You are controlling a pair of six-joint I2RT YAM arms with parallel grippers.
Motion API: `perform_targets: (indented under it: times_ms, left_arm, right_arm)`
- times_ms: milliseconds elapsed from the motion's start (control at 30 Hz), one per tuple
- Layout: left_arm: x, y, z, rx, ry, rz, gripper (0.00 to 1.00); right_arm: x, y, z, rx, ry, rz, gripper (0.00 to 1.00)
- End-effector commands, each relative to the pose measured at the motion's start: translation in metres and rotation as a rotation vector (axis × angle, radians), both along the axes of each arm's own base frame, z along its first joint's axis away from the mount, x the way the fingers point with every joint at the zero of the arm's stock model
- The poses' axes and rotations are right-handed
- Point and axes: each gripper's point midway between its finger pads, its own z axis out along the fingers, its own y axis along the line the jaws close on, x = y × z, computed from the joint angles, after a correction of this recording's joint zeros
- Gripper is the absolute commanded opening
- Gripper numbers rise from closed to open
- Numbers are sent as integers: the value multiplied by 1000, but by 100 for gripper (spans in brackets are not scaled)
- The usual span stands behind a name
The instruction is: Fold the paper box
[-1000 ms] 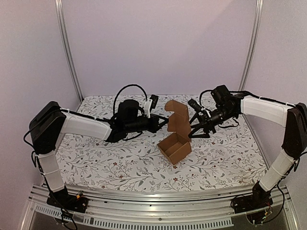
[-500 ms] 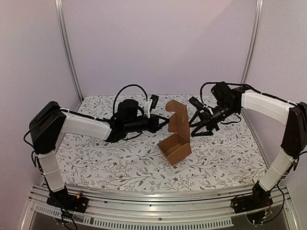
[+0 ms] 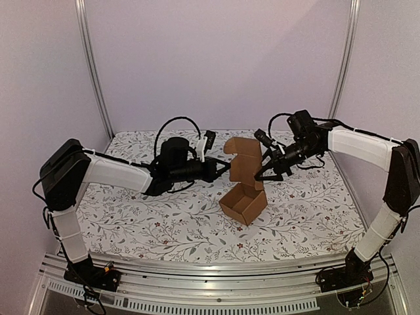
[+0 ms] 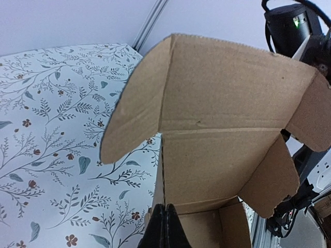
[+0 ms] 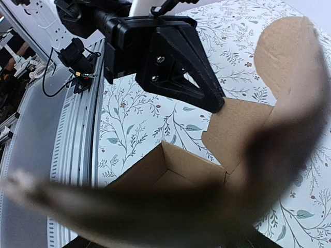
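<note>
Near the middle of the table [image 3: 131, 223], a little toward its near edge, the paper box [image 3: 244, 202] sits half-made with its lid upright. A blurred flap fills the right wrist view and hides those fingers. From above, the right gripper [image 3: 261, 172] stands parted at the lid's right side. The left gripper [image 3: 227, 168] is pinched shut on its left edge.

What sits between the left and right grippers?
Only the paper box, its upright lid. The left gripper pinches it; the right gripper is open beside it. Top view.
</note>
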Motion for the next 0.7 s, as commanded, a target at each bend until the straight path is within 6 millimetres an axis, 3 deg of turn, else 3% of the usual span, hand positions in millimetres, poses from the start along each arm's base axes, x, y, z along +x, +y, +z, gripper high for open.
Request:
perform_targets:
  times_ms: [0, 133, 400, 667]
  left_arm:
    - [-6, -4, 16, -33, -26, -14, 0]
    - [-5, -3, 14, -12, -38, 0, 0]
    - [-3, 2, -14, 87, -80, 58, 0]
    - [-2, -7, -34, 158, -118, 63, 0]
  right_arm:
    - [16, 2, -5, -28, -17, -81, 61]
    - [21, 0, -12, -54, -13, -106, 54]
    - [12, -8, -35, -111, -41, -87, 52]
    - [10, -3, -61, -171, -78, -45, 50]
